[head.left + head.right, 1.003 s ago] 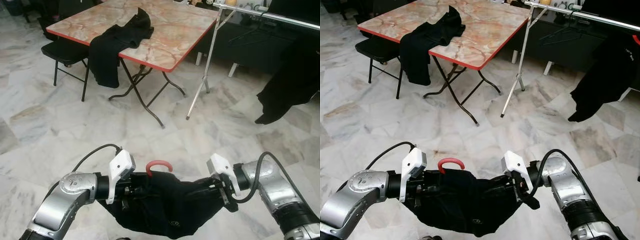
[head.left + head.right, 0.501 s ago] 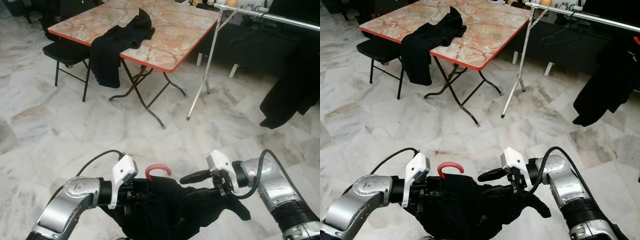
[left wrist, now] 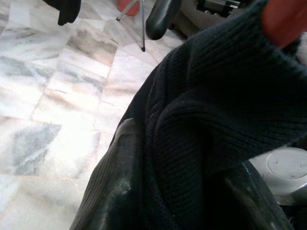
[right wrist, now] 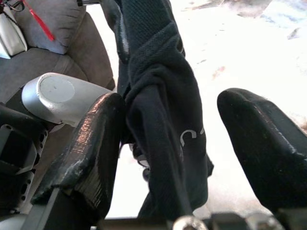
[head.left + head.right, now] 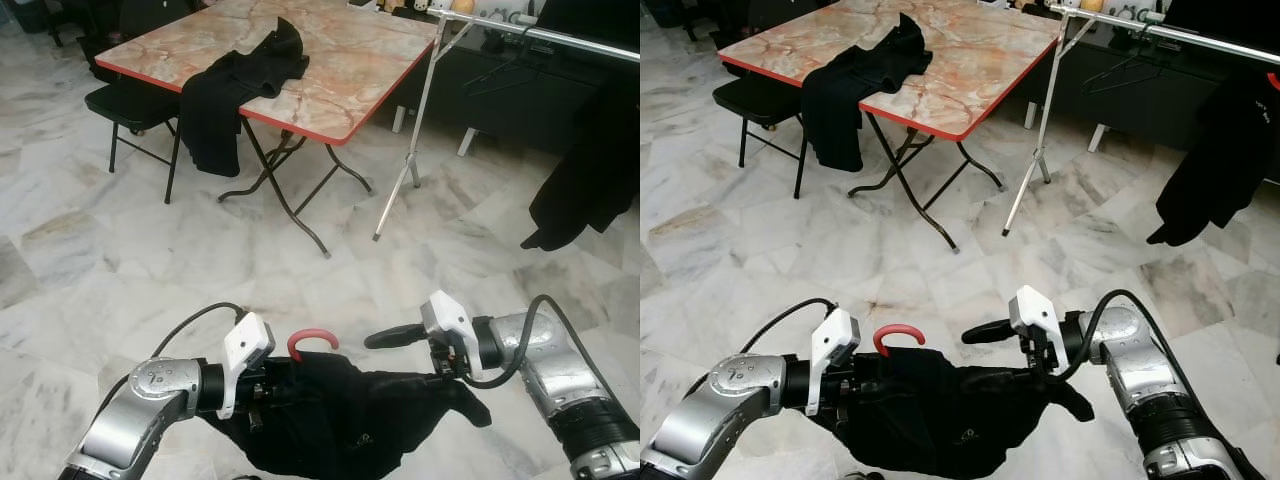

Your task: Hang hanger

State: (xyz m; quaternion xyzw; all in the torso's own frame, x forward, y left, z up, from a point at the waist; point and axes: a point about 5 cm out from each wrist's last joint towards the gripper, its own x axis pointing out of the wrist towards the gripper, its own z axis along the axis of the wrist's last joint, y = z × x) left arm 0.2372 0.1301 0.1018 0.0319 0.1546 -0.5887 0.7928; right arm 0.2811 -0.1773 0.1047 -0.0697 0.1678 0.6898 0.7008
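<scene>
Released since a second ago, my right gripper gapes around the black garment; my left gripper clenches its hanger end.

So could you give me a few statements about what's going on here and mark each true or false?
1. The left gripper is shut on the black garment. True.
2. The right gripper is clamped on the garment. False: its fingers are spread apart, with the cloth between them.
3. A red hook sticks up from the garment. True.
4. The table is bare. False: dark clothing lies draped over its edge.
5. The garment already hangs on the rack. False: it is at the grippers.
</scene>
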